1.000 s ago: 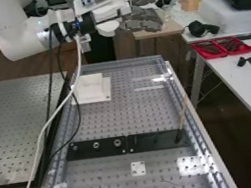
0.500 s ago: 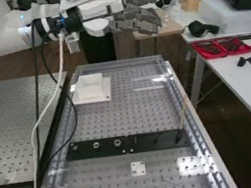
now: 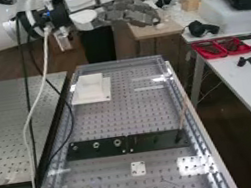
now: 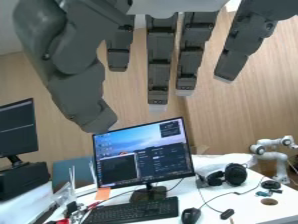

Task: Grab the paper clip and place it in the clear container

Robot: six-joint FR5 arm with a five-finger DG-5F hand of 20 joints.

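Perforated benchtop [image 3: 126, 118] is stretching toward the hand [image 3: 126, 9], whose straight fingers [image 4: 159, 55] are standing apart, holding nothing, so both grabbing and placing are presumably awaiting their start.

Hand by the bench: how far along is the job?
Nothing looks done: the hand is raised, well clear of the perforated bench. Nothing appears in its grasp; the fingers are open and apart. Likely left: grabbing the clip and placing it in the container, though I can't confirm where either lies.
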